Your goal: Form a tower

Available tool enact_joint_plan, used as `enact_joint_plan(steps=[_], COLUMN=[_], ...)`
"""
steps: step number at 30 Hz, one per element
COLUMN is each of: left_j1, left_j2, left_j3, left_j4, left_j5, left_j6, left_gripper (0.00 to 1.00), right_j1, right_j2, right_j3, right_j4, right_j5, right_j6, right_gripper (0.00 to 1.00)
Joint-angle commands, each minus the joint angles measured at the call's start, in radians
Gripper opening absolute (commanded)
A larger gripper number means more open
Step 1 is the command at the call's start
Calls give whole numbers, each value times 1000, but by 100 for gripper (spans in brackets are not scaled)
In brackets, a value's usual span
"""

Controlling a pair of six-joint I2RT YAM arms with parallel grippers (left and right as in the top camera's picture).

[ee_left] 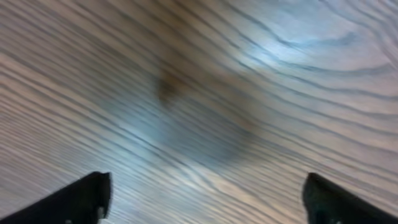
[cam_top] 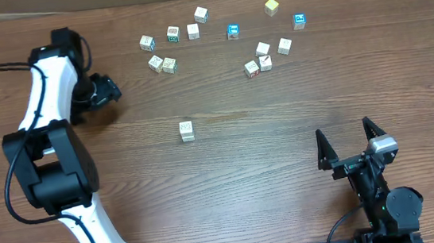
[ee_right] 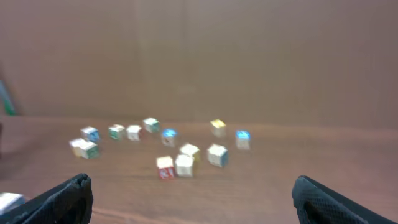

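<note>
The left hand [cam_top: 110, 90] is open: in its wrist view its fingertips [ee_left: 87, 196] stand wide apart with only bare, blurred wood grain between them, and it holds nothing. From above it sits at the left of the worktop [cam_top: 247, 182], well apart from the tower [cam_top: 187, 131]. The right hand [cam_top: 342, 131] is also spread wide and empty, raised at the near right, facing the far side. The tower stands alone near the middle, one cube wide. Its height cannot be read from overhead, though a side face showing below the top suggests more than one cube. Beyond it, pale cubes [cam_top: 169, 65] lie scattered along the far side, with two blue cubes [cam_top: 233, 31] and a yellow cube [cam_top: 271, 6]. I judge the stack only begun, with most pale cubes left to add.
</note>
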Motion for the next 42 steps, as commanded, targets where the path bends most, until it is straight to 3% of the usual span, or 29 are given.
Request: enact_joint_plan(steps=[1, 7, 14, 19, 30, 33, 38, 39, 41, 42], left_j1=[27, 35, 34, 34, 34, 34, 34, 34, 34, 34], left_j2=[12, 12, 12, 12, 12, 12, 12, 12, 12, 12], left_j3=[2, 2, 2, 2, 2, 2, 2, 2, 2, 2], left_j4=[-6, -5, -2, 0, 21, 21, 21, 21, 21, 21], left_j5=[-30, -30, -30, -30, -30, -30, -30, -30, -30, -30], left_j6=[14, 14, 14, 14, 14, 14, 14, 14, 14, 14], left_gripper=[100, 100, 100, 99, 100, 100, 99, 99, 99, 99], right_j1=[5, 5, 5, 5, 6, 6, 6, 11, 33, 51], right_j2=[-6, 114, 528, 865, 1606, 1740, 1853, 1890, 1924, 1938], right_j3=[22, 246, 762, 1250, 2382, 2504, 2500, 2498, 2494, 2494], right_j4=[10, -42, -253, -562, -1428, -1566, -1577, -1584, -1595, -1606], right_j5=[-68, -23, -11, -11, -57, -93, -241, -348, -390, -357], right_j6=[78, 117, 116, 117, 121, 121, 124, 124, 130, 148], right_gripper=[100, 100, 100, 100, 100, 100, 100, 98, 73, 67])
